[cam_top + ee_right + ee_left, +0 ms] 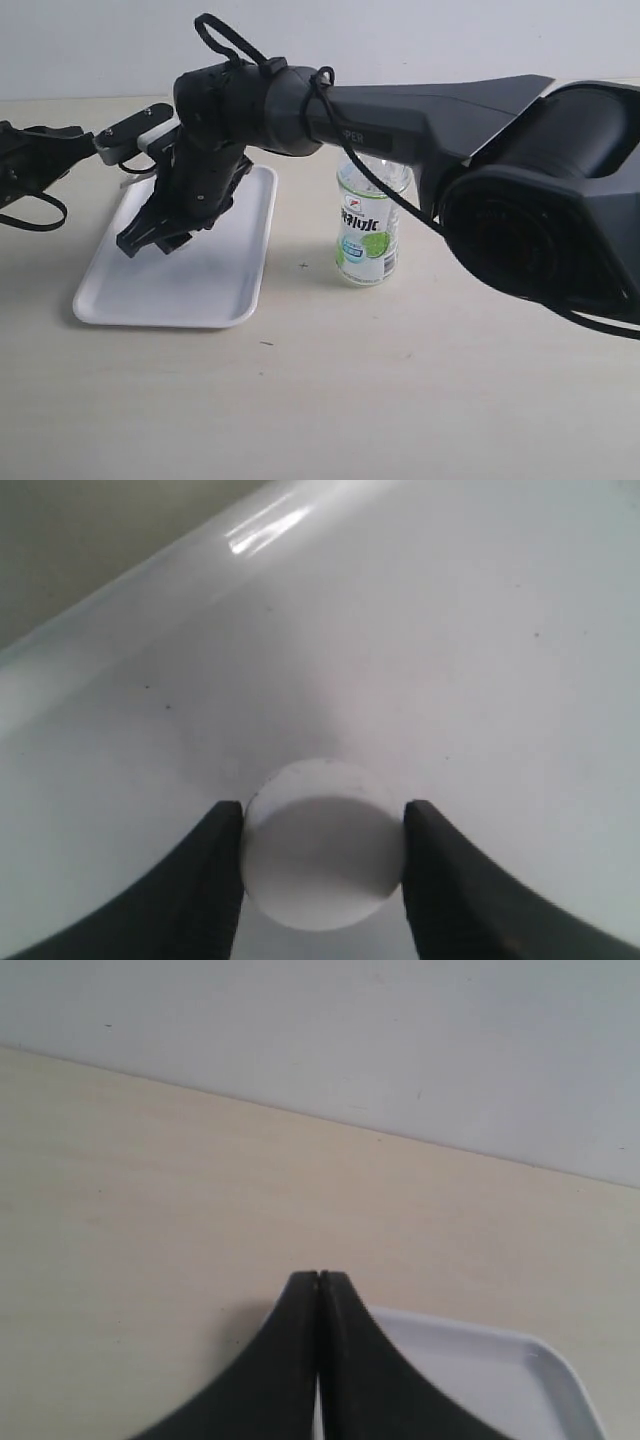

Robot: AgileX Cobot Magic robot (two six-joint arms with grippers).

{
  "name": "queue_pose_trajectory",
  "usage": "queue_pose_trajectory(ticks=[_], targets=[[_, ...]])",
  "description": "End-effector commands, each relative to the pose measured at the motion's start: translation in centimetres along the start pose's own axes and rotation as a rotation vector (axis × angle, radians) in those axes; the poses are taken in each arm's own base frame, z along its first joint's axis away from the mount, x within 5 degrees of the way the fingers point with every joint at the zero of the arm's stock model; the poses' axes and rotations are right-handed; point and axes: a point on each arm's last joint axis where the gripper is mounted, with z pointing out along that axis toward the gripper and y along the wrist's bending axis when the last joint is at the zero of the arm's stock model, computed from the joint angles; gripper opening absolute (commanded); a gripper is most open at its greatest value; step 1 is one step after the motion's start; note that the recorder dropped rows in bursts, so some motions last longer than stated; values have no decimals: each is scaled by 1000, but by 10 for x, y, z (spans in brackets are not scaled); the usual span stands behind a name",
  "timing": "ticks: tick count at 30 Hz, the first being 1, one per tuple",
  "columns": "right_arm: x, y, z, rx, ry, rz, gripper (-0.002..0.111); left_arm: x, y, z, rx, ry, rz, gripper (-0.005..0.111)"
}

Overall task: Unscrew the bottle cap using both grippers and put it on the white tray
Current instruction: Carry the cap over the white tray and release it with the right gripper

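Observation:
My right gripper (322,820) is shut on the bottle cap (322,855), a small round white cap with a black finger pressed on each side. It hangs close over the white tray (450,630). In the exterior view the right gripper (150,243) reaches across the middle and points down over the tray (215,290); the cap is hidden there. The bottle (368,235) stands upright on the table right of the tray, its neck hidden behind the right arm. My left gripper (60,140) is shut and empty at the far left, its tips (318,1278) beside a tray corner (500,1380).
The grey right arm (430,110) spans the scene above the bottle, and its large black base (560,200) fills the right side. A pale wall runs behind the beige table (400,400).

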Motion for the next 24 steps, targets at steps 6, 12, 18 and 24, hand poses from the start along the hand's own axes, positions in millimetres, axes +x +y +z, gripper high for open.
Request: queue_pose_trajectory(ticks=[6, 12, 18, 24], targets=[[4, 0, 9, 1, 25, 7, 0, 2, 10, -2, -124, 17, -87, 0], [6, 0, 9, -3, 48, 7, 0, 2, 11, -2, -130, 15, -93, 0], [9, 0, 9, -9, 86, 4, 8, 2, 11, -2, -130, 15, -93, 0], [8, 0, 9, -7, 73, 4, 56, 1, 11, -2, -127, 12, -92, 0]])
